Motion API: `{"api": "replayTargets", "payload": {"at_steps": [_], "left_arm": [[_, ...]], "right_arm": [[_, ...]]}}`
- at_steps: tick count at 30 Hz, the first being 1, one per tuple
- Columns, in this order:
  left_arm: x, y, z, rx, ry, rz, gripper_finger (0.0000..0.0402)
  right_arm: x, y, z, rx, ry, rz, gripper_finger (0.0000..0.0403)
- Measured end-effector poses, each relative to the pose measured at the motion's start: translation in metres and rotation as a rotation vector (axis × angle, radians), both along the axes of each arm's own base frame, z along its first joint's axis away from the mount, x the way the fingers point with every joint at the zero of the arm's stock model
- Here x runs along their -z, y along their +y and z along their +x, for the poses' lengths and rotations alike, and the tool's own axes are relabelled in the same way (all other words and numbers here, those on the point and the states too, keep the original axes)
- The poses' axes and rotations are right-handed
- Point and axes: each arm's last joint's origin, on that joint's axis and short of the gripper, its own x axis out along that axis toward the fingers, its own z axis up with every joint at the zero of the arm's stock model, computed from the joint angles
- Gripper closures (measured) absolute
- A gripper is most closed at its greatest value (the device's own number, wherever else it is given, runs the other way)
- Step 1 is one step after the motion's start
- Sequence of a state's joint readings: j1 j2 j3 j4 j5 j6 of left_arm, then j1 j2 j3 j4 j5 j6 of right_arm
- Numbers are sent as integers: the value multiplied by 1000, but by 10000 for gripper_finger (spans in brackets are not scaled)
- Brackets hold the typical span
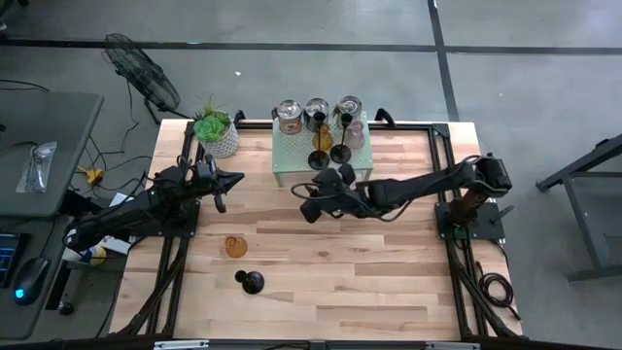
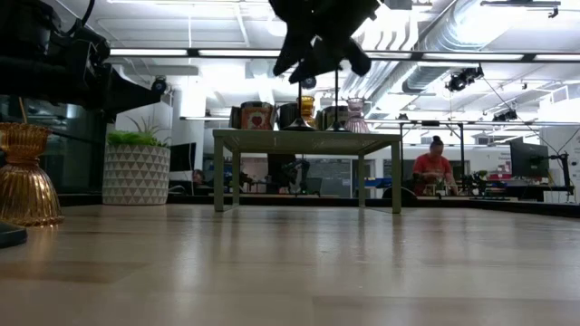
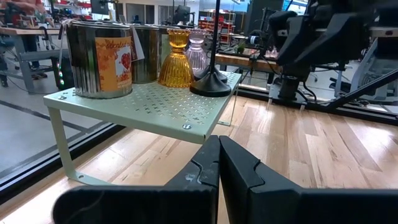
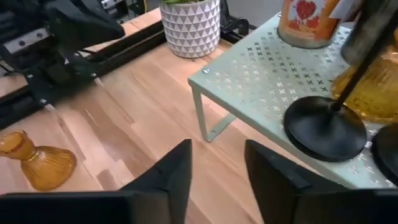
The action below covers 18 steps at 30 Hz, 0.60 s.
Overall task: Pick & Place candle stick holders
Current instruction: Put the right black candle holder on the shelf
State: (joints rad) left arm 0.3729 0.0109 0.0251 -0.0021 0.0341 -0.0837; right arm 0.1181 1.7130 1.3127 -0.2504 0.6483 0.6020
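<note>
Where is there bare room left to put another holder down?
The wood right of the black holder and amber holder, toward the table's right rail, is bare. The pale green shelf is crowded; only its front left corner is free.

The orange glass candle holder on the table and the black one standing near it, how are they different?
The amber glass holder is see-through orange, ribbed and stout; the black holder is dark and solid, with a thin stem and a round base. The amber glass holder stands upright, and so does the black holder. Both sit on the wooden table, off the green shelf, with no claw touching them.
</note>
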Motion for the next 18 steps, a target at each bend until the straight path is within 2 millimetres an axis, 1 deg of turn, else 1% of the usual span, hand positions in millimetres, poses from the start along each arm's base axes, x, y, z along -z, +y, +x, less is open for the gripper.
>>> {"api": "replayTargets", "payload": {"at_steps": [2, 8, 12, 18], "left_arm": [[0, 0, 0, 0, 0, 0, 402], [0, 0, 0, 0, 0, 0, 402], [0, 0, 0, 0, 0, 0, 402], [0, 0, 0, 0, 0, 0, 402]], "right_arm": [[7, 0, 0, 1, -18, -4, 300], [32, -4, -7, -13, 40, -45, 384], [42, -10, -11, 3, 69, -45, 398], [50, -24, -13, 42, 65, -42, 399]]}}
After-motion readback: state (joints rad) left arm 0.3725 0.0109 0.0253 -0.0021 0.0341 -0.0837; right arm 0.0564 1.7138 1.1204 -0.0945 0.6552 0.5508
